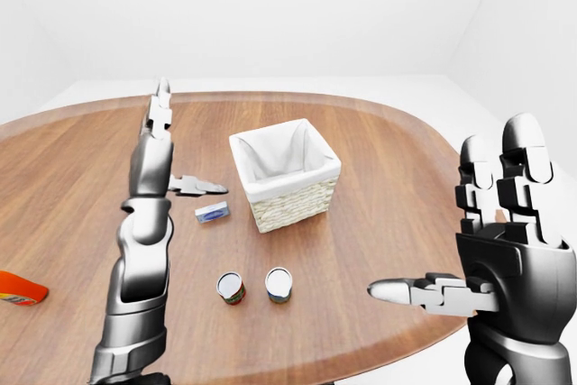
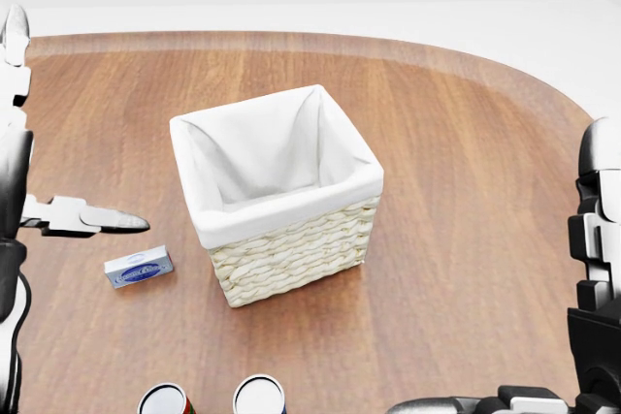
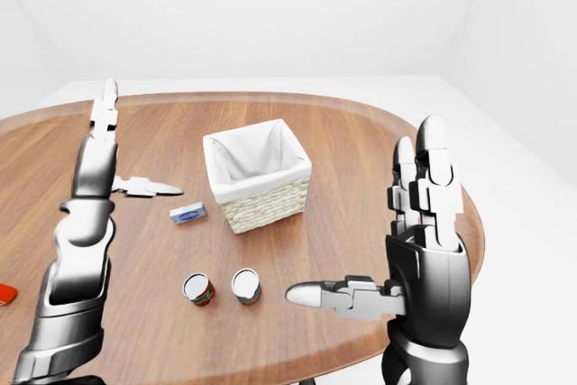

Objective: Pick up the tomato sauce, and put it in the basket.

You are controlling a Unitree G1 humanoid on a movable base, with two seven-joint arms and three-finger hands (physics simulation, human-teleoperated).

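Two small cans stand side by side near the table's bottom edge. The red-labelled can (image 1: 231, 288), apparently the tomato sauce, is the left one; the other can (image 1: 279, 284) has a blue-and-white label. Above them stands the wicker basket (image 2: 291, 254) with a white cloth lining and nothing showing inside. My left hand (image 1: 194, 140) is raised to the left of the basket, open, fingers pointing up and thumb out toward it. In the left-eye view my right hand (image 1: 446, 206) is open at the right, off the table's edge. Neither hand touches anything.
A small blue box (image 1: 212, 213) lies flat between my left hand and the basket. An orange-red object (image 1: 18, 288) shows at the left edge of the left-eye view, cut off. The oval wooden table (image 1: 388, 178) stretches right of the basket.
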